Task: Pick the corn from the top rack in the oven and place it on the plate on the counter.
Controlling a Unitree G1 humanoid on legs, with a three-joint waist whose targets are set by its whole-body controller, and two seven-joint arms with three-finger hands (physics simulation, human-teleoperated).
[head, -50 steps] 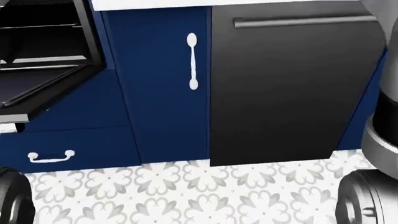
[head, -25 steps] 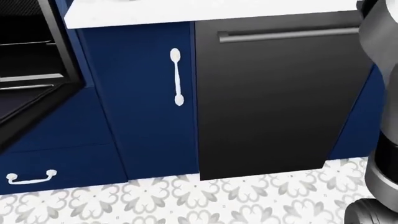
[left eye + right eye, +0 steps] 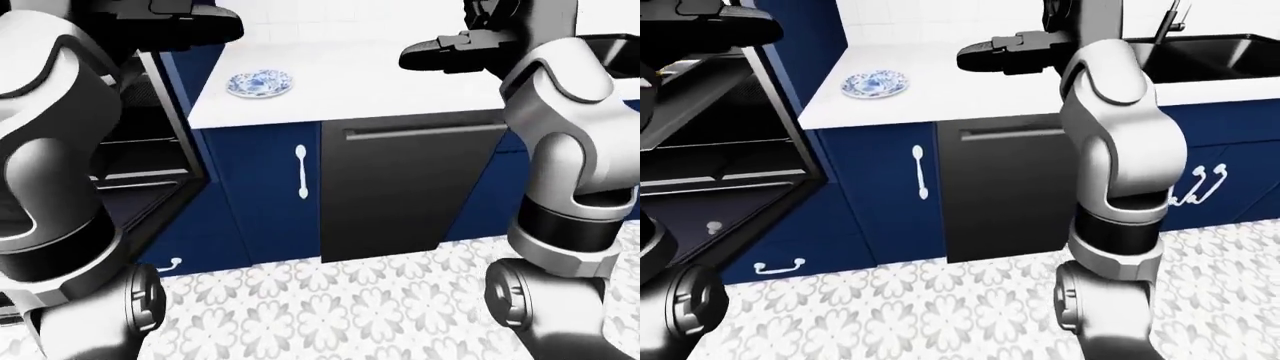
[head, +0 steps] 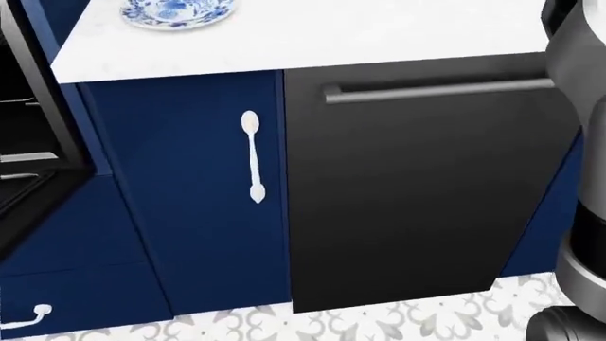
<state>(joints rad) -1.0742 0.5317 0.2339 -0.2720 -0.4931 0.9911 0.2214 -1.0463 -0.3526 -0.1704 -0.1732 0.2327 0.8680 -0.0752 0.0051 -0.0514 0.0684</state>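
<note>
1. Raising both hands, the left hand [image 3: 185, 16] at the upper left and the right hand [image 3: 1005, 45] near the top centre; finger states cannot be told.
2. Corn is unseen; judge it inside the open oven [image 3: 710, 142], left.
3. Blue-patterned plate [image 3: 259, 82] waits on the white counter [image 3: 380, 82]; turn left toward the rack first.

Round blue-and-white patterned plate [image 3: 259, 83], lying flat and empty on white counter [image 3: 380, 90], near its left end, beside open oven [image 3: 720, 150], corn unseen

White counter [image 3: 400, 94] lies bare around the plate [image 3: 259, 82]; open oven door [image 3: 730, 217] juts left.
</note>
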